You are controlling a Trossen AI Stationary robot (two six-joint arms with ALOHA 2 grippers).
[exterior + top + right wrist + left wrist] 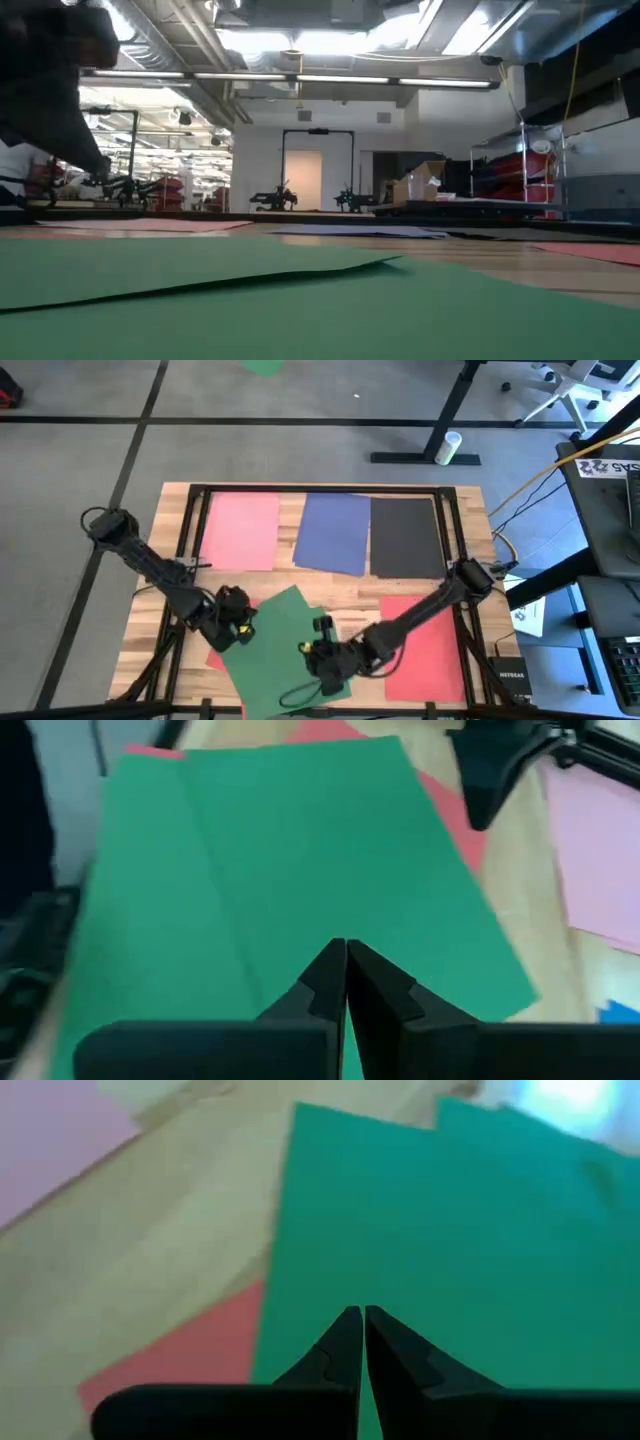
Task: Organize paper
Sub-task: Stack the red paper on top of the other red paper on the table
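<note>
Green paper sheet lies beneath both closed, empty claws, left claw and right claw.

Overhead camera faces down at a slant; low camera level at desk surface; both wrist cameras close over green paper.

Pink sheet, blue sheet, black sheet lie flat in a row at 12 o'clock. Green sheets lie skewed, overlapping, at 6 o'clock. Red sheet flat at 4 o'clock.
</note>
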